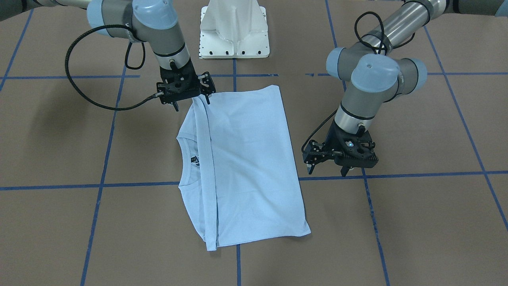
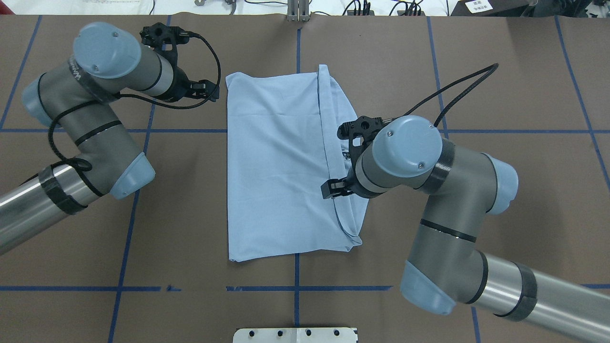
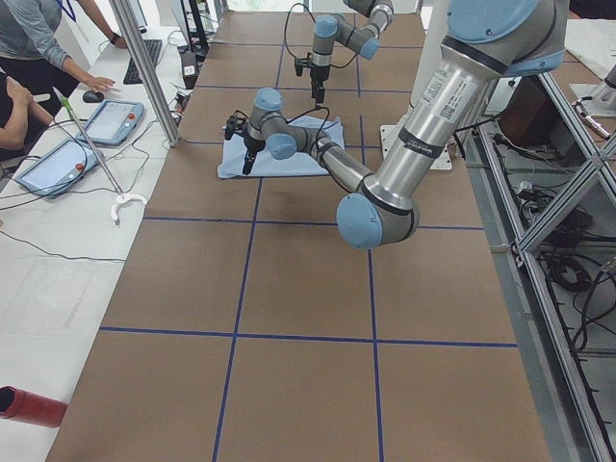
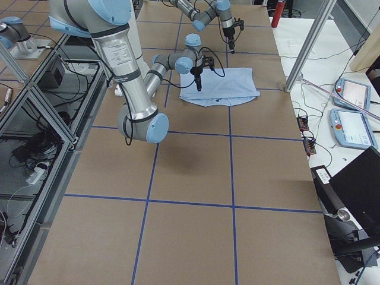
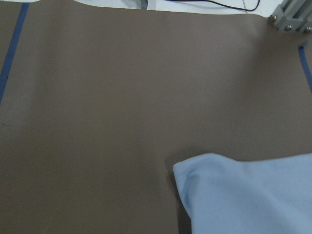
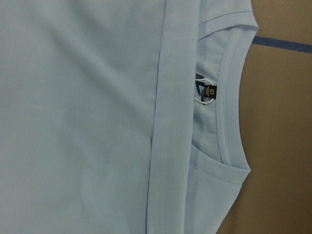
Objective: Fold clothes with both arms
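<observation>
The clothes are one pale light-blue T-shirt (image 1: 250, 159) (image 2: 276, 166), lying flat on the brown table and folded into a rough rectangle. A hem band (image 6: 170, 122) crosses it next to the round collar with its small dark tag (image 6: 207, 92) (image 1: 193, 159). My right gripper (image 1: 191, 103) (image 2: 344, 157) hangs open above the collar side, at the shirt's corner nearer the base. My left gripper (image 1: 327, 171) (image 2: 186, 62) stands open beside the opposite edge, off the cloth. The left wrist view shows only a shirt corner (image 5: 248, 195) and bare table. Neither gripper holds anything.
The white pedestal base (image 1: 234, 31) (image 2: 295, 335) stands at the robot's edge of the table. Blue tape lines (image 1: 99, 186) grid the brown surface. People sit at a side desk with tablets (image 3: 106, 120) beyond an aluminium post (image 3: 144, 67).
</observation>
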`<state>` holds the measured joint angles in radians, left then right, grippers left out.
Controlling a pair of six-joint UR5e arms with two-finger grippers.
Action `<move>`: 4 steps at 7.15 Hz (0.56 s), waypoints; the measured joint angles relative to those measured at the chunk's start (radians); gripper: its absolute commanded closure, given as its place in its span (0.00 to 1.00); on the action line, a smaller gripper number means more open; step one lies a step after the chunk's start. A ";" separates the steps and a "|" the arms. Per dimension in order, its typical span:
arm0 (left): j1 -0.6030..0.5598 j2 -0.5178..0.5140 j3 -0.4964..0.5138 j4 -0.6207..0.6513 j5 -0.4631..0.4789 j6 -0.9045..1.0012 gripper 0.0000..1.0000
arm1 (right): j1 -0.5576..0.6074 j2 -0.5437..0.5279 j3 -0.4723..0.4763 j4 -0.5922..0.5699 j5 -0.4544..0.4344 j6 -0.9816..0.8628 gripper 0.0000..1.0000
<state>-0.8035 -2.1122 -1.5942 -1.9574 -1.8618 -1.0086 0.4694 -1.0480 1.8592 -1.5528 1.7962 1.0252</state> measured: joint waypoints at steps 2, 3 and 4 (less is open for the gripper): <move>0.006 0.039 -0.069 0.027 -0.007 -0.007 0.00 | -0.065 0.004 -0.055 -0.006 -0.081 -0.068 0.00; 0.010 0.047 -0.076 0.029 -0.008 -0.010 0.00 | -0.077 0.003 -0.077 -0.007 -0.094 -0.086 0.00; 0.013 0.053 -0.076 0.029 -0.008 -0.012 0.00 | -0.083 0.002 -0.091 -0.008 -0.097 -0.096 0.00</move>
<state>-0.7908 -2.0589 -1.6704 -1.9288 -1.8703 -1.0206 0.3863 -1.0457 1.7685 -1.5609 1.6989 0.9290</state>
